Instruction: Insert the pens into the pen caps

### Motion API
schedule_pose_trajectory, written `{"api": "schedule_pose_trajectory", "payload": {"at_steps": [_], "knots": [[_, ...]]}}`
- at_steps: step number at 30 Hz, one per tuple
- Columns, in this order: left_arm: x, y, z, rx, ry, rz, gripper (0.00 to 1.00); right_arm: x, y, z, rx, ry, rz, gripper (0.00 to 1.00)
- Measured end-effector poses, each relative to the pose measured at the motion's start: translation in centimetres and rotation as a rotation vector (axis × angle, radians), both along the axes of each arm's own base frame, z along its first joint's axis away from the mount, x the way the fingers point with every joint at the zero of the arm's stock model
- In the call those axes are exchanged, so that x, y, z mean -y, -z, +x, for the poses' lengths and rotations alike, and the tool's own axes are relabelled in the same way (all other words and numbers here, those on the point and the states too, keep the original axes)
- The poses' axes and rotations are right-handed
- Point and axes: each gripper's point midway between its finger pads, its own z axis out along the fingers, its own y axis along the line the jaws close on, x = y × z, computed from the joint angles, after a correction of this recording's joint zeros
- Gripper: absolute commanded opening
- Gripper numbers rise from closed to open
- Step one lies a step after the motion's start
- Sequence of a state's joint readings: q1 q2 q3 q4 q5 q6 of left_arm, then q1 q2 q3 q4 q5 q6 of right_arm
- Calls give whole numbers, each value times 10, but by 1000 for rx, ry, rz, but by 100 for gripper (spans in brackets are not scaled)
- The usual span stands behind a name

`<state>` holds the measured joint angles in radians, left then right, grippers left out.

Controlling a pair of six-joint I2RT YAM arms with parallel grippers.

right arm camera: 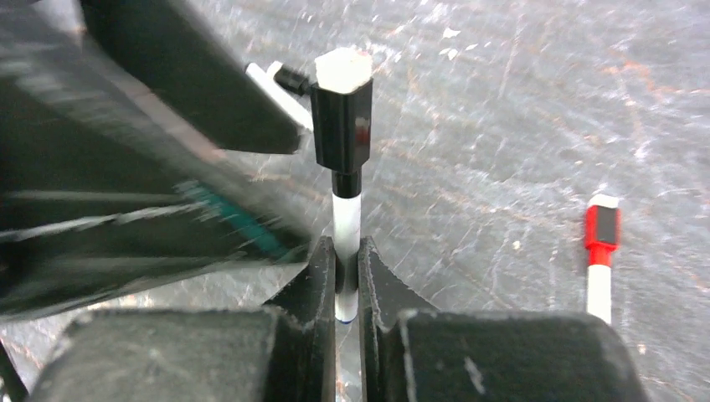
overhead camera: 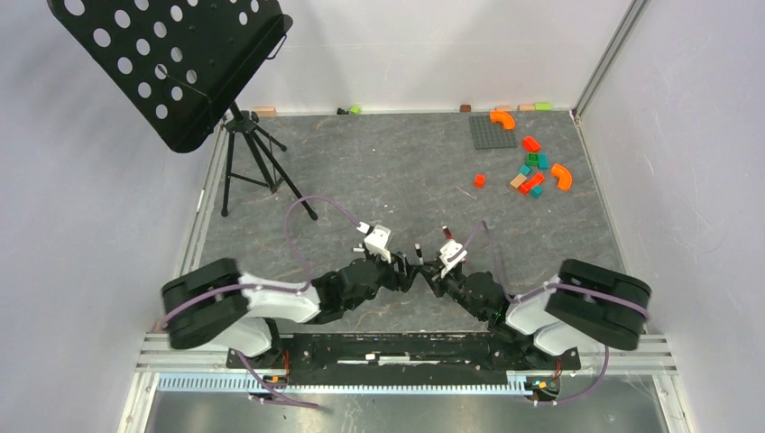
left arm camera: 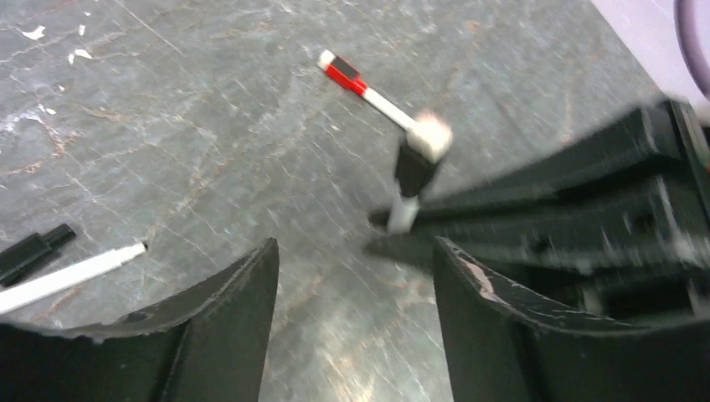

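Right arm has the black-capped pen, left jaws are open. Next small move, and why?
Probably lower the right gripper and lay its pen on the table. The black cap looks seated on the barrel, and the left gripper is open and empty, so this pair seems done. An uncapped pen and a loose black cap lie waiting.

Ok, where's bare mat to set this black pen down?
Wide bare mat lies between the stand's tripod and the toy blocks. Crowded: around the right claw and its black pen, with the left claw close and the red pen beside.
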<state>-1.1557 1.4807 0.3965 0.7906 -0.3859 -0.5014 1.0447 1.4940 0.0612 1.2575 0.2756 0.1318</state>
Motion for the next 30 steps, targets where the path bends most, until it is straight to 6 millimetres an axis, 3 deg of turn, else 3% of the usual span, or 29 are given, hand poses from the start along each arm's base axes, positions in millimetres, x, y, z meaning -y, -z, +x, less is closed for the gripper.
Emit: {"api": "schedule_pose_trajectory", "payload": {"at_steps": [6, 11, 17, 18, 22, 30], "knots": [[-17, -31, -33, -26, 82, 13, 82, 10, -30, 15, 9, 114, 60, 0], [-47, -42, -45, -35, 80, 21, 86, 27, -6, 23, -75, 223, -78, 0], [-84, -48, -44, -34, -11, 55, 88, 45, 20, 32, -180, 340, -271, 0], [-90, -47, -43, -36, -26, 70, 88, 47, 24, 34, -196, 358, -306, 3], [-106, -32, -43, -59, -71, 139, 88, 54, 32, 43, -233, 419, -383, 39], [-126, 0, -44, -117, -129, 281, 89, 70, 32, 55, -277, 484, -423, 64]]}}
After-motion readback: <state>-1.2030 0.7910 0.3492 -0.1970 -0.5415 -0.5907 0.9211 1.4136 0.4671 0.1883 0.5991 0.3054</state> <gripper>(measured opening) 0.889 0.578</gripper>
